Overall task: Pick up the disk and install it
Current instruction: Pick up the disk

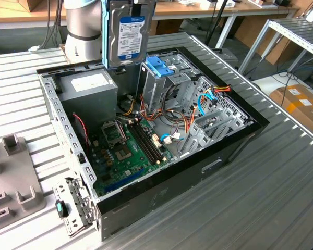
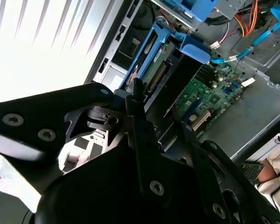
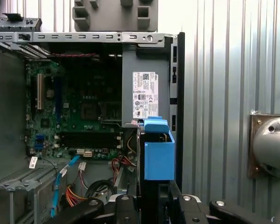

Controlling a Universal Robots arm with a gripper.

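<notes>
The disk (image 1: 127,32) hangs upright above the back of the open computer case (image 1: 208,166), over the gap between the power supply (image 1: 88,88) and the drive cage. Its labelled face points toward the exterior camera. My gripper (image 3: 151,201) is shut on the disk (image 3: 157,158), with black fingers on either side of its blue rail. In the second wrist view, the gripper (image 2: 161,122) holds the disk (image 2: 155,70) by one end, and the blue frame and green board extend away from it. The metal drive cage with a blue bracket (image 1: 159,65) stands just to the exterior view's right of the disk.
The motherboard (image 1: 124,151) lies on the case floor with orange and blue cables (image 1: 206,101) beside the cage. The arm's base (image 1: 83,21) stands behind the case. A grey fixture (image 1: 13,179) and a metal latch plate (image 1: 73,208) lie on the ribbed table at the exterior view's left.
</notes>
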